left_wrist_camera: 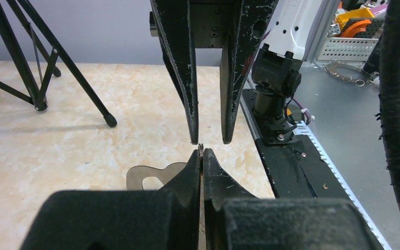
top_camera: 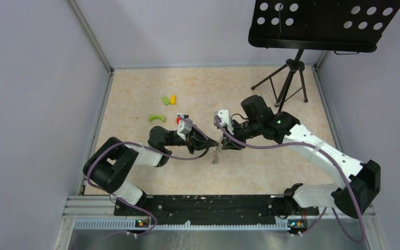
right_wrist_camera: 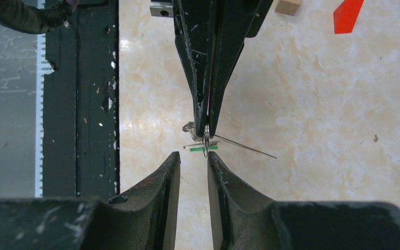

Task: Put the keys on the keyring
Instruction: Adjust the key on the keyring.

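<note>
My left gripper is shut on the keyring, a thin dark loop seen edge-on that pokes out just past its tips. In the right wrist view the same left gripper comes down from the top with the keyring in its tips. Keys hang there, one with a green tag and one thin blade sticking out to the right. My right gripper faces it tip to tip and is open, nothing between its fingers. From above, the keys dangle between the left gripper and the right gripper.
Green blocks and a yellow block lie on the far left of the table, with a red block behind the left wrist. A black music stand on a tripod stands at the back right. The black base rail runs along the near edge.
</note>
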